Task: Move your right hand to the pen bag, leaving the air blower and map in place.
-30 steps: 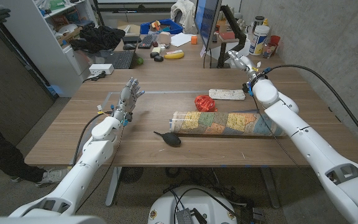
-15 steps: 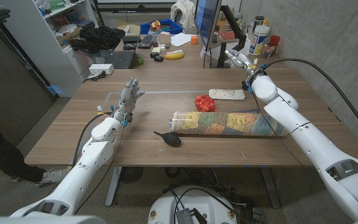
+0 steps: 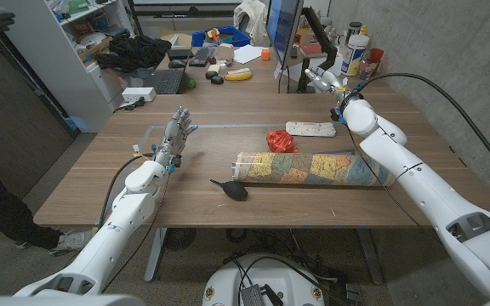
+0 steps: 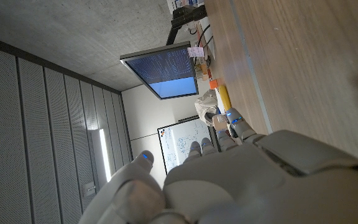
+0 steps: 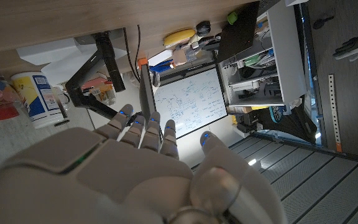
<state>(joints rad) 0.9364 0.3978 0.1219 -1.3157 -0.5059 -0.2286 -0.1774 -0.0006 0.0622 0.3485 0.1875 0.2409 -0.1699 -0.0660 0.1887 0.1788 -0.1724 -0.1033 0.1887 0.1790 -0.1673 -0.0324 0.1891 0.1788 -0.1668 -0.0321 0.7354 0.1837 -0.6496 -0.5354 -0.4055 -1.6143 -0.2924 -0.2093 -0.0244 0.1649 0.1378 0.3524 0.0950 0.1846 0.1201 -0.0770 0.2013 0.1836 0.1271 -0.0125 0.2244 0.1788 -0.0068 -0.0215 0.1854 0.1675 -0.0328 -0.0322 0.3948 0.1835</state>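
Observation:
The white pen bag (image 3: 310,129) lies on the far right part of the wooden table (image 3: 211,161). In front of it the rolled map (image 3: 309,167) lies lengthwise, and the black air blower (image 3: 230,188) sits off the map's left end. My right hand (image 3: 322,82) hangs open above the table's far edge, beyond the pen bag and apart from it, fingers spread (image 5: 143,134). My left hand (image 3: 175,136) stands open over the left side of the table, fingers forward, holding nothing (image 4: 229,180).
A red crumpled object (image 3: 281,140) sits between the pen bag and the map. Behind the table stand a monitor (image 3: 282,34), bottles and tubs (image 3: 357,53), a banana (image 3: 239,75) and a laptop (image 3: 162,82). Cables run along my right arm.
My right hand has drifted slightly back and to the left, staying above the table's far edge. The left hand, pen bag, map and air blower have not moved.

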